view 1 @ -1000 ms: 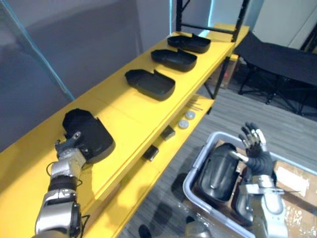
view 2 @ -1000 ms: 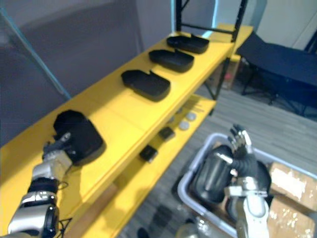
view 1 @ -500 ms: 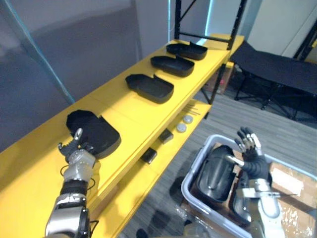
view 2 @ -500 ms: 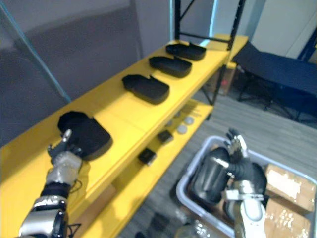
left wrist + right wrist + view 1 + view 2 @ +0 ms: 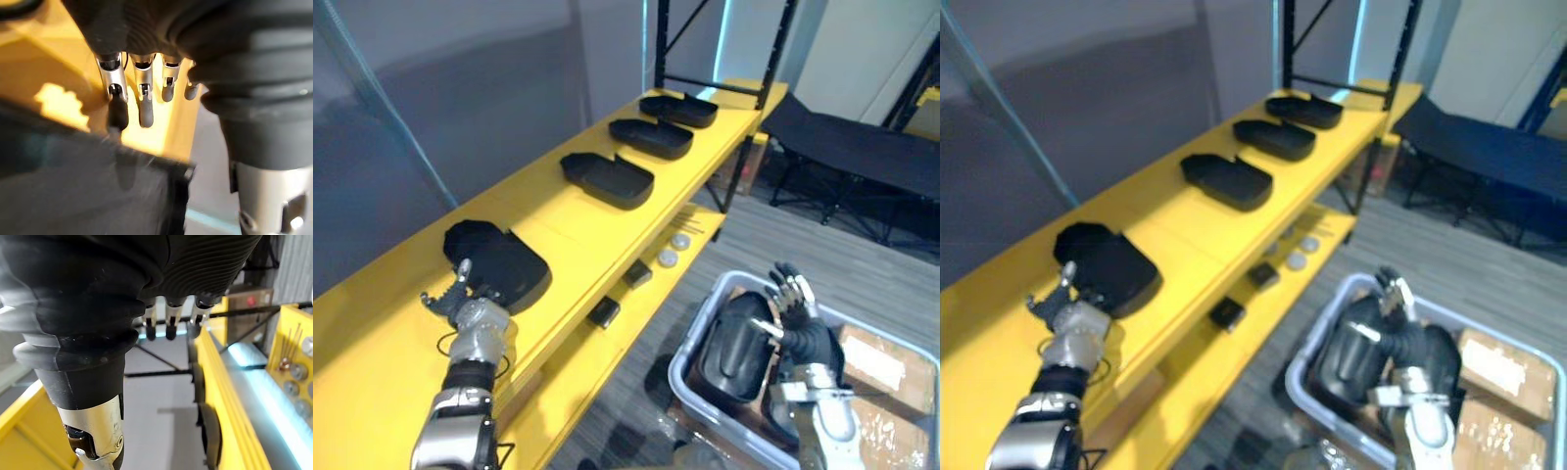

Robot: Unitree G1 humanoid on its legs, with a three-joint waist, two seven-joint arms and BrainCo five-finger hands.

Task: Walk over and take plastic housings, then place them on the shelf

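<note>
Black plastic housing [image 5: 499, 266] lies on the yellow shelf [image 5: 558, 220], nearest of four in a row. Its long axis slants across the shelf from the wall side to the front edge, broad rounded end frontward, parallel to the others. It looks a light, stiff, smooth shell, likely slippery; a hold across the rim at its narrow sides should serve best. Left hand [image 5: 470, 311] sits at its near edge, fingers spread, holding nothing. Right hand [image 5: 798, 328] hovers, fingers loosely spread and empty, over more housings [image 5: 736, 343] in the grey bin [image 5: 690, 377].
</note>
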